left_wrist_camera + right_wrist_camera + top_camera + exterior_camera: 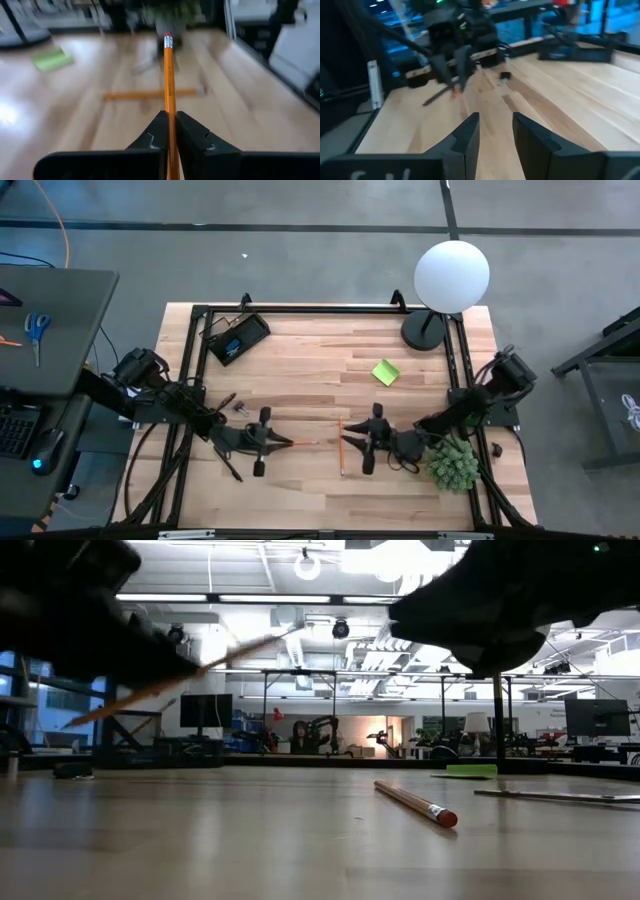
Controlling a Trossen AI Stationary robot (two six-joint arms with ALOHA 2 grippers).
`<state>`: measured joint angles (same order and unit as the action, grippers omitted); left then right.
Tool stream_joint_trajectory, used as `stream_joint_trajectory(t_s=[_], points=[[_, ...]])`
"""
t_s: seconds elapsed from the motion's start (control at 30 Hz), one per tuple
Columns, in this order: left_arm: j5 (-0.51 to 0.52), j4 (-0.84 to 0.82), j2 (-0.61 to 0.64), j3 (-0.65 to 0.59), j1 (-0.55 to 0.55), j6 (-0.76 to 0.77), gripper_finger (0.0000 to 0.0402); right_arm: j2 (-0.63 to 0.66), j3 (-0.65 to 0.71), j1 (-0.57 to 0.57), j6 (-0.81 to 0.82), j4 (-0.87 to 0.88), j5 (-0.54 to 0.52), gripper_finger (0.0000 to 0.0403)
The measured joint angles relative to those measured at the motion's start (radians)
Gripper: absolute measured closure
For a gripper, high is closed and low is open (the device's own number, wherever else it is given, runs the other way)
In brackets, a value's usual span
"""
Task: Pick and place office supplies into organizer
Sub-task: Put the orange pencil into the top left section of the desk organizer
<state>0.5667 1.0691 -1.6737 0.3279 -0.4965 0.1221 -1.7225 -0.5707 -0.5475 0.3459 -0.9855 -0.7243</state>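
The left wrist view shows the left gripper [170,131] pinching an orange pencil [169,85], its long axis running straight out from the fingers, eraser end forward. From above, that pencil [295,443] lies along the tabletop's [300,370] width, pointing toward the right arm. The low view alone shows it held tilted in the air [170,683], clear of the wood.

A second pencil [341,446] lies flat just beyond, crosswise to the first, beside the right gripper [357,444], whose fingers [465,135] stand spread with nothing between them.

Farther back are small binder clips [238,409], probably, then a green pad [385,372], and the organizer [236,339] at the far left corner.
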Motion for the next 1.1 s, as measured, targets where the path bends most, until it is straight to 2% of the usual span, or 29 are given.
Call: stream_joint_trajectory(t_s=[0.13,0.33,0.5,0.77,0.83,1.1], points=[[0.045,0.148,0.0,0.0,0.0,-0.087,0.0391,-0.088,-0.078,0.025,-0.118,-0.065,0.087,0.0295],[0.052,0.268,0.002,0.0,0.0,-0.142,0.0398,-0.164,-0.193,0.06,-0.29,-0.112,0.085,0.0284],[0.052,0.275,0.002,0.001,0.0,-0.141,0.0389,-0.164,-0.198,0.095,-0.276,-0.139,0.094,0.0247],[0.052,0.267,0.002,0.034,0.0,-0.168,0.0388,-0.164,-0.2,0.156,-0.253,-0.244,0.323,0.0197],[0.052,0.267,0.002,0.04,0.0,-0.17,0.0388,-0.164,-0.2,0.161,-0.25,-0.251,0.355,0.0195],[0.052,0.267,0.002,0.047,0.0,-0.179,0.0387,-0.164,-0.2,0.161,-0.307,-0.307,0.378,0.0216]])
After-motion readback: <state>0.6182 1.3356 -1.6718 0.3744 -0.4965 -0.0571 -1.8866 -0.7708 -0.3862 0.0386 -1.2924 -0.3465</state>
